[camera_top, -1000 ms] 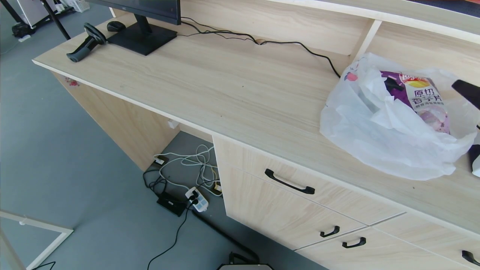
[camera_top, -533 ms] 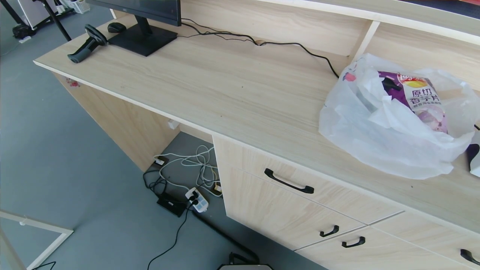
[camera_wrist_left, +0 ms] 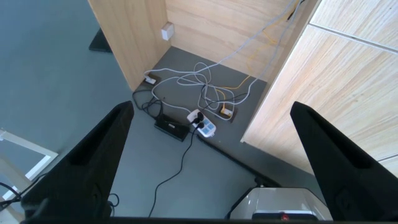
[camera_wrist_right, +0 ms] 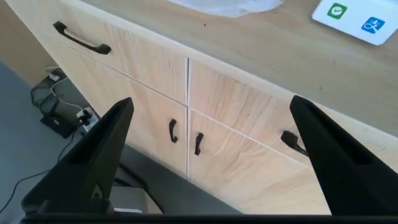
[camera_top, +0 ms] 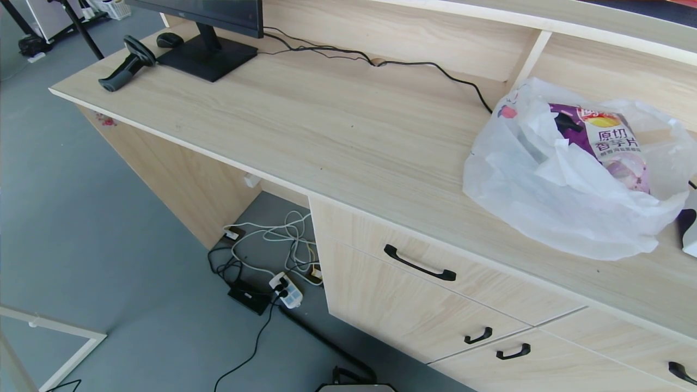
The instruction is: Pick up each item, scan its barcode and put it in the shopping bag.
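A white plastic shopping bag (camera_top: 550, 201) lies on the right of the wooden counter (camera_top: 337, 125), and its edge (camera_wrist_right: 224, 5) also appears in the right wrist view. A purple snack packet (camera_top: 610, 144) sits in the bag's open mouth. The black barcode scanner (camera_top: 124, 64) lies at the counter's far left corner. My left gripper (camera_wrist_left: 211, 109) is open and empty, hanging over the floor beside the counter. My right gripper (camera_wrist_right: 211, 102) is open and empty, in front of the drawer fronts below the counter edge.
A monitor stand (camera_top: 209, 51), a mouse (camera_top: 167, 38) and a black cable (camera_top: 425, 65) occupy the counter's back. A white card (camera_wrist_right: 354, 17) lies right of the bag. Drawers with black handles (camera_top: 419, 264) face me. Cables and a power strip (camera_wrist_left: 202, 124) cover the floor.
A dark gripper tip that showed at the right edge beside the bag one second ago has left the head view. The camera shifted slightly; the bag and packet stay put.
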Robot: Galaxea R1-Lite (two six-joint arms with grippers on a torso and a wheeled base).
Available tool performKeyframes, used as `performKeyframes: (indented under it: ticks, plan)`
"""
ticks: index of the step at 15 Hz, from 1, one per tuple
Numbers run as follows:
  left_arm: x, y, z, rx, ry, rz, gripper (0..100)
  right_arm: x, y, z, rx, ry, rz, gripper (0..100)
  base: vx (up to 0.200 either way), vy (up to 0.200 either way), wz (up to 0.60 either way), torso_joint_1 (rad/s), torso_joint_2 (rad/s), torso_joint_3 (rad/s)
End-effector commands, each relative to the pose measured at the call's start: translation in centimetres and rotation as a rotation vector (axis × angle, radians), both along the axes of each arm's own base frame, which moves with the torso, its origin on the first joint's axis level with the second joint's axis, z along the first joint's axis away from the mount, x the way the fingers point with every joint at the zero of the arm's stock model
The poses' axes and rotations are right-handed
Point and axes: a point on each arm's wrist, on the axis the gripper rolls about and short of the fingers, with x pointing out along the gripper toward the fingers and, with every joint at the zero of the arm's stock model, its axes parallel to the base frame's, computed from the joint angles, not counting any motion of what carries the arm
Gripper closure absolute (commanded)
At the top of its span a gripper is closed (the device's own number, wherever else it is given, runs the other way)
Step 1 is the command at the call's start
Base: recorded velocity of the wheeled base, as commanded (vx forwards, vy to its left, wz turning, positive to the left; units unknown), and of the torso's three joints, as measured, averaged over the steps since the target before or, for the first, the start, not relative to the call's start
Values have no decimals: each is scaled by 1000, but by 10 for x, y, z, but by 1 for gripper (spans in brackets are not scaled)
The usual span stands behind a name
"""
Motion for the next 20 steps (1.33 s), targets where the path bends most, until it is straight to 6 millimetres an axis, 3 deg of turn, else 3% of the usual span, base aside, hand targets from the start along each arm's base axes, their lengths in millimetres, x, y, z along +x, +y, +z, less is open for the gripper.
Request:
performKeyframes:
  ticks: [1, 3, 10, 13, 17, 20]
  plan:
    - [0, 0, 0, 0, 1, -1, 0, -1, 0, -10, 3, 24, 2, 0, 0, 0, 0, 0, 0, 0]
    - [0, 0, 0, 0, 1, 1, 0, 6, 0, -9, 70, 132, -19, 0, 0, 0, 0, 0, 0, 0]
    - [0, 0, 1, 3, -4, 1, 0, -1, -1, -11, 4, 36, -21, 0, 0, 0, 0, 0, 0, 0]
    - [0, 0, 1, -7, -6, 0, 0, 2, -1, -10, 54, 77, -24, 0, 0, 0, 0, 0, 0, 0]
    - [0, 0, 1, -7, -6, 2, 0, -1, -1, -5, 68, -17, -31, 0, 0, 0, 0, 0, 0, 0]
    - [0, 0, 1, -12, -7, 2, 0, 0, -1, -11, 81, 41, -30, 0, 0, 0, 0, 0, 0, 0]
